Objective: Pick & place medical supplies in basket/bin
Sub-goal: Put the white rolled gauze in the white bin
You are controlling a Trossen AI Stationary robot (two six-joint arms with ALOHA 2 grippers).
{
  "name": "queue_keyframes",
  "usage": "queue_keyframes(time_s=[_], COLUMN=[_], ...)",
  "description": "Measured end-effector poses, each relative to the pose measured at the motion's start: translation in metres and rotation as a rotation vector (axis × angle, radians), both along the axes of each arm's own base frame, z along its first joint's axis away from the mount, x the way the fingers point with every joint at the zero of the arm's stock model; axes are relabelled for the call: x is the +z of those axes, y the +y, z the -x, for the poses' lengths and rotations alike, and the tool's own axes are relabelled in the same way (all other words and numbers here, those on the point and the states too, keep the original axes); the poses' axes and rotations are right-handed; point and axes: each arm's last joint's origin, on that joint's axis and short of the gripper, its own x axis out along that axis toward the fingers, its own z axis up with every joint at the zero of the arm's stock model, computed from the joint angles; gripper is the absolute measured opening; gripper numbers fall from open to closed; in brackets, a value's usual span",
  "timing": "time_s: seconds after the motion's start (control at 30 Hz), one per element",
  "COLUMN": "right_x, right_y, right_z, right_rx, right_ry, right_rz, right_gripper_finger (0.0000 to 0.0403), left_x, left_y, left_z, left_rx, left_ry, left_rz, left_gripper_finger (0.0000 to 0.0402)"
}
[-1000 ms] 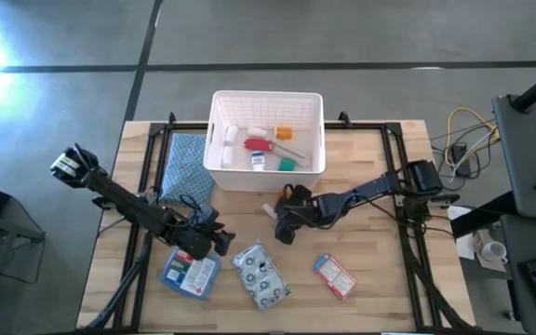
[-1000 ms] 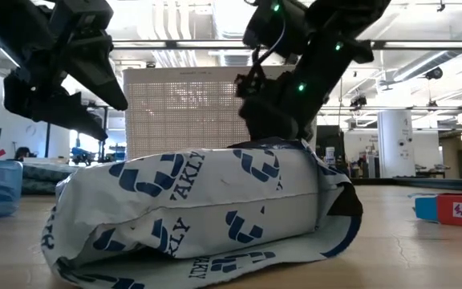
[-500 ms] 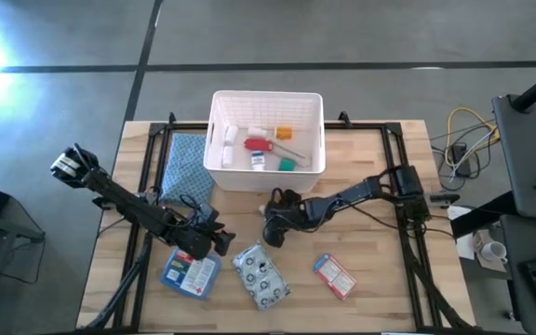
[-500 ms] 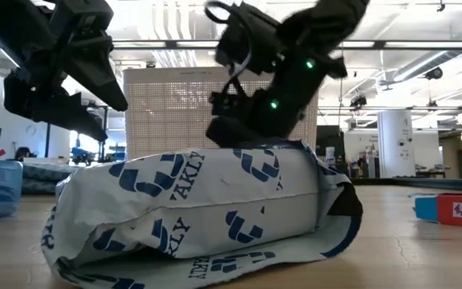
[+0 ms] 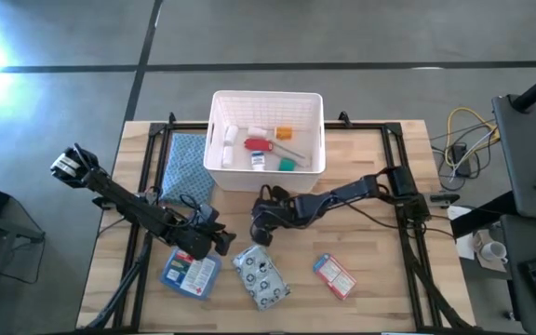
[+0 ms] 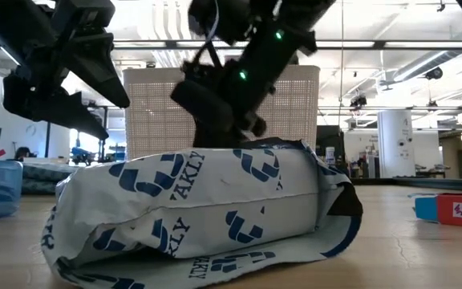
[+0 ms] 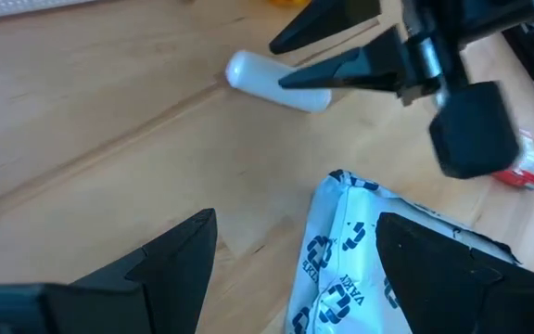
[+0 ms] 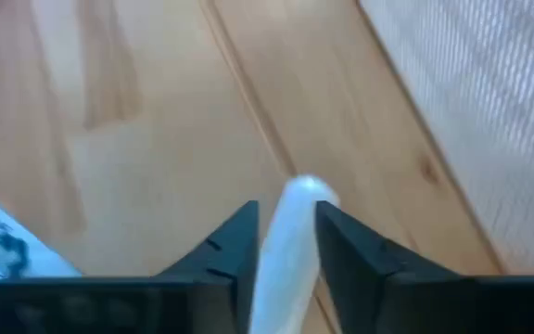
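Here the right end effector [image 8: 284,243] is closing above a white tube [image 8: 286,250] just before the basket [image 5: 268,140]. The left end effector [image 7: 295,269] hangs spread apart near the spotted pouch [image 7: 360,269].

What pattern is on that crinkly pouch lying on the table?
The pouch is white with dark blue logo marks and lettering; it shows best in the low view.

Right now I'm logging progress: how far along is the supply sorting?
Several small items already lie in the basket. The right gripper is closing above a white tube. Left on the table: the tube, the spotted pouch, blue packet and red-white packet.
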Motion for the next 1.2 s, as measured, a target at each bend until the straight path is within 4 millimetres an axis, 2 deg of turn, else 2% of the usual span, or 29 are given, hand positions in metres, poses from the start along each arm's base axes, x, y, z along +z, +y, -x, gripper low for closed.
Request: queue_keyframes(time_s=[0.13, 0.27, 0.37, 0.57, 0.8, 1.0, 1.2], right_x=[0.015, 0.015, 0.013, 0.008, 0.006, -0.01, -0.026], right_y=[0.001, 0.001, 0.001, 0.006, 0.015, 0.013, 0.013], right_z=[-0.006, -0.004, -0.001, 0.005, 0.008, 0.014, 0.015], right_rx=[0.026, 0.023, 0.016, -0.057, -0.021, -0.02, 0.009], right_ry=[-0.002, 0.028, 0.062, 0.092, 0.101, 0.111, 0.052], right_rz=[0.023, 0.022, 0.012, -0.043, -0.028, -0.017, -0.009], right_gripper_finger=[0.0044, 0.0039, 0.007, 0.0175, 0.0269, 0.03, 0.0295], left_x=[0.0, 0.0, 0.001, 0.002, 0.002, 0.002, 0.002], left_y=[0.0, -0.001, -0.001, -0.001, -0.001, -0.001, -0.001], left_z=[0.0, -0.001, -0.001, -0.002, -0.002, -0.002, -0.002], left_rx=[0.0, -0.002, -0.003, -0.004, -0.004, -0.003, -0.003], left_ry=[0.0, -0.007, -0.016, -0.023, -0.023, -0.023, -0.023], left_rz=[0.001, 0.007, 0.013, 0.019, 0.018, 0.015, 0.014], left_gripper_finger=[0.0274, 0.0274, 0.0274, 0.0274, 0.0274, 0.0274, 0.0274])
